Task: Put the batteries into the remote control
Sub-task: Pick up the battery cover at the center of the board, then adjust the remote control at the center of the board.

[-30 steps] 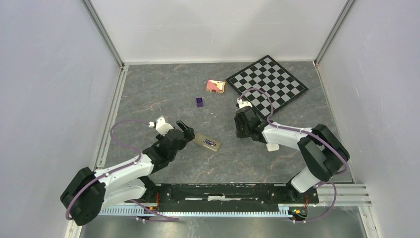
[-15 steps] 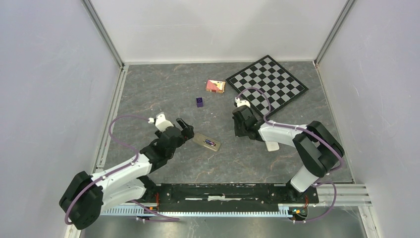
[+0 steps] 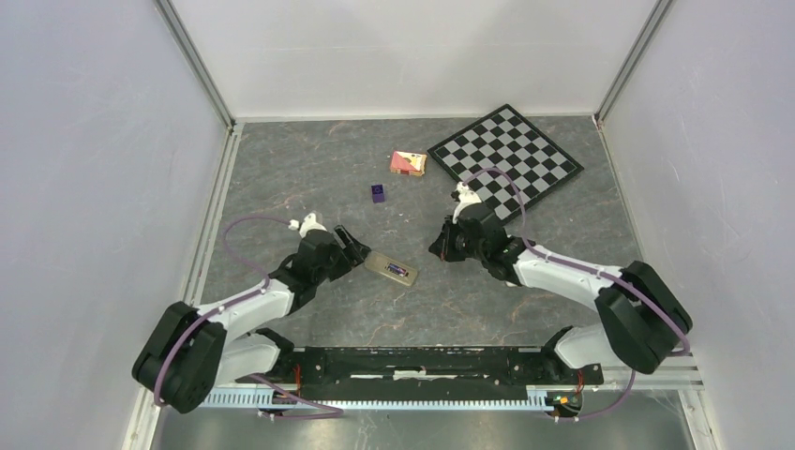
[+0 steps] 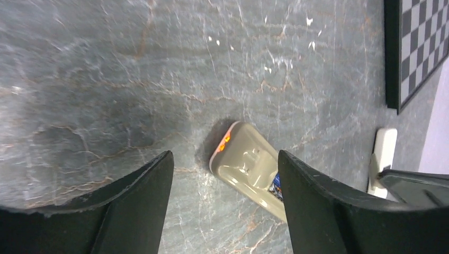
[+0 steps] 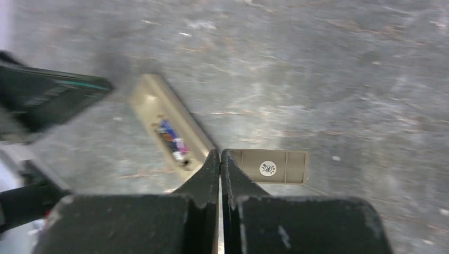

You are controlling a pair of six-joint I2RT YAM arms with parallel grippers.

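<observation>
The right arm's fingers (image 5: 204,180) are clenched tip to tip, with no gap visible between their matt black pads. Just past the tips lies a flat tan plastic rectangle with a small round white sticker (image 5: 270,167), which I take to be the battery cover. I cannot tell whether the fingers pinch its edge or only hover by it.

The left arm's fingers (image 4: 132,196) are released and spread wide. They straddle the rounded end of the slim olive-tan plastic remote control (image 4: 246,161), which lies back-up and slantwise on the surface between the two arms. Neither finger appears to touch it.

The bay in the remote's back is open. Small purple-blue cylindrical batteries (image 5: 172,138) seem to sit in it already, though the wrist picture is blurred.

So I judge the loading itself is about done and the closing step is in hand. Next, the left fingers would need to close on the smooth shell and steady it, while the thin cover is brought flat over the bay and slid home. A hard, slick shell could skid.

The surface is grey veined stone-look sheet (image 3: 309,169). Farther back are a stiff black-and-white chequered board (image 3: 506,155), a little purple cube (image 3: 378,193) and a small pink-and-orange box (image 3: 409,163).
</observation>
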